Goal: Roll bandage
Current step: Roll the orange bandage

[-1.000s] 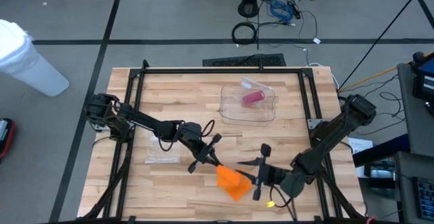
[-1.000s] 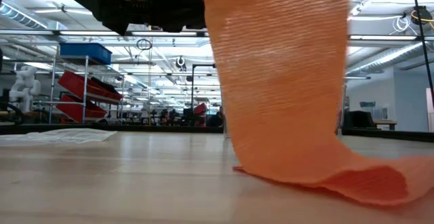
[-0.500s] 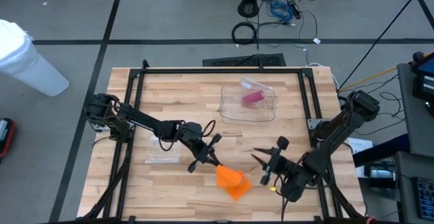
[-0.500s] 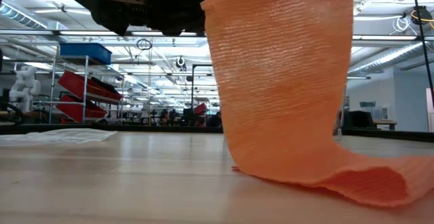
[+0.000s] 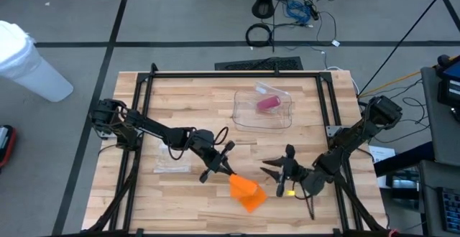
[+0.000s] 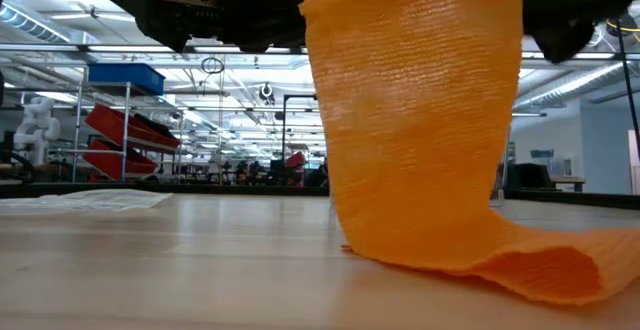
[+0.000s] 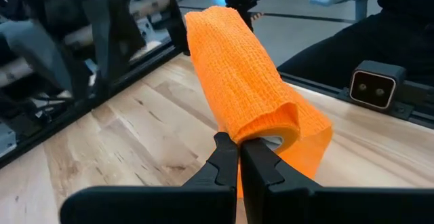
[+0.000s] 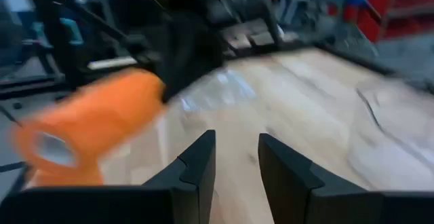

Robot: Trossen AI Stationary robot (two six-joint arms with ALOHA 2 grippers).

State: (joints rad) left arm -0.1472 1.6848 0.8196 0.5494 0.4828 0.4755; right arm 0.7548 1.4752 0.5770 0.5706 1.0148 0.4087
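Note:
An orange bandage (image 5: 243, 188), partly rolled, is held up over the near middle of the table with my left gripper (image 5: 228, 171) shut on it. In the left wrist view the roll (image 7: 237, 75) runs away from the fingers. Its loose tail (image 6: 420, 120) hangs down, and the tail's end (image 6: 540, 270) lies folded on the wood. My right gripper (image 5: 267, 169) stands open a little to the roll's right, pointing at it, with nothing between its fingers (image 8: 196, 166). The right wrist view shows the roll's (image 8: 95, 115) hollow end. My left gripper pinches the lower rim of the roll's near open end (image 7: 252, 137) between its two fingers. It comes in from the table's left, slanting slightly down, with the fingers lying along the roll. The roll is lifted clear; its tail hangs slack to the table.
A clear plastic tray (image 5: 248, 115) holding a pink thing (image 5: 268, 104) stands at the far middle. A clear wrapper (image 5: 172, 169) lies near the left arm. Black frame rails (image 5: 237, 74) border the table top. Bare wood lies between the tray and the grippers.
My right gripper has drawn back from the bandage's tail, gone a little toward the far edge and sunk, rolling at the wrist; it now shows at the top right of the low view. The hanging tail has barely shifted.

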